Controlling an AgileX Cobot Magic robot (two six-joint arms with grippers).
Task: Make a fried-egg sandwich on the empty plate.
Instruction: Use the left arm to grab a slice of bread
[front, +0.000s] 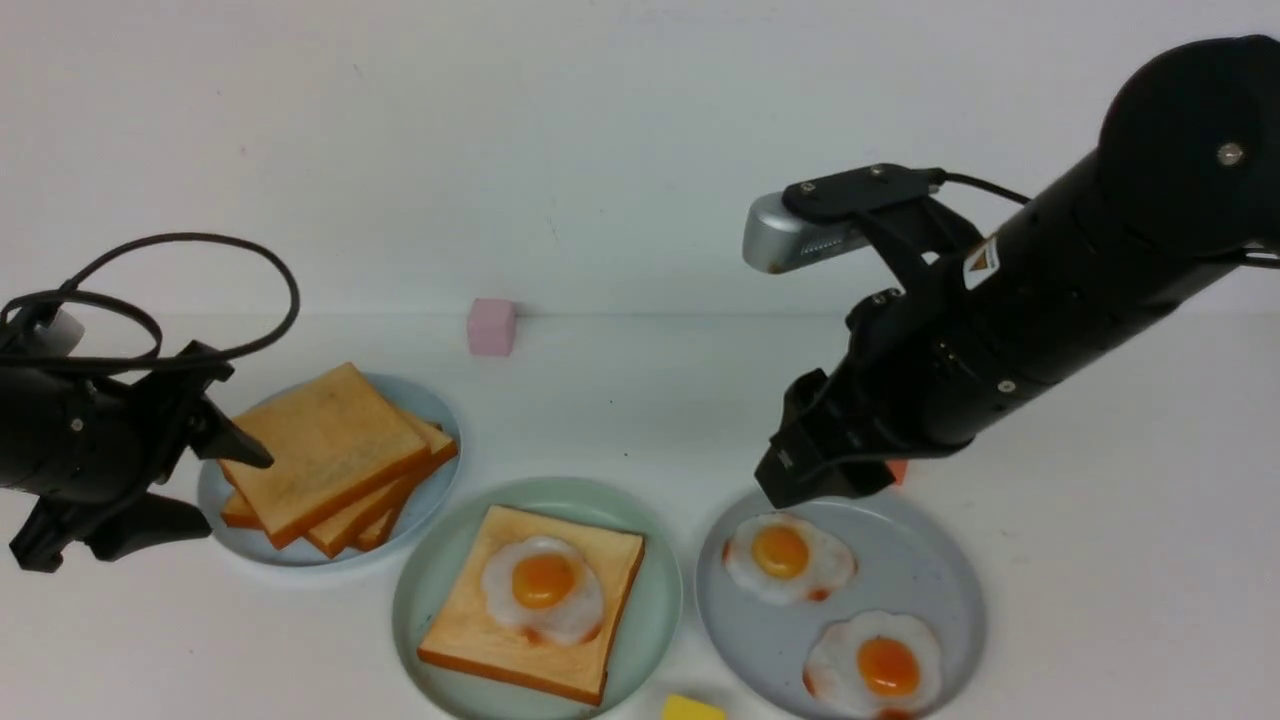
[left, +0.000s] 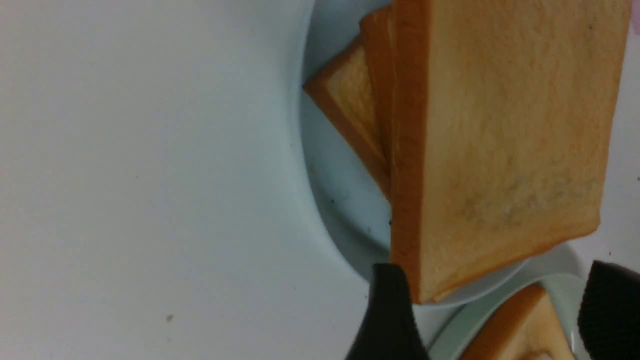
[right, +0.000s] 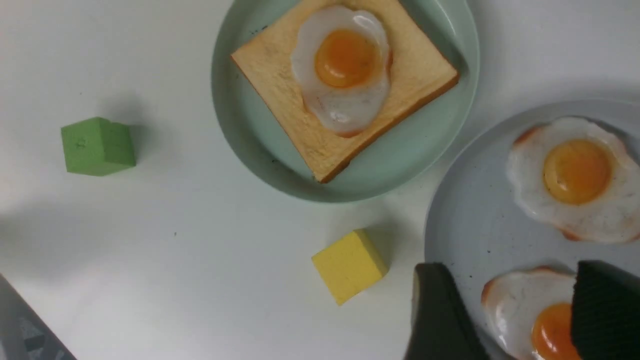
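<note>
Front view: green plate (front: 428, 592) holds toast (front: 468, 622) topped with egg (front: 543, 588). Left of it, the toast stack (front: 325, 450) lies just right of the wide-open, empty left gripper (front: 237, 492), the nearer arm.

Toast (front: 530, 610): matt, fine porous crumb, foam-like. Egg (front: 543, 588): glossy, wet-look plastic. Mint plate (front: 440, 570) and grey-blue plate (front: 930, 580): smooth, satin. Table (front: 1100, 600): smooth matt white. Yellow block (right: 350, 265), green block (right: 97, 146): matt. Right arm (front: 1080, 270): matt black casing. Camera housing (front: 790, 240): silver, metallic sheen.
</note>
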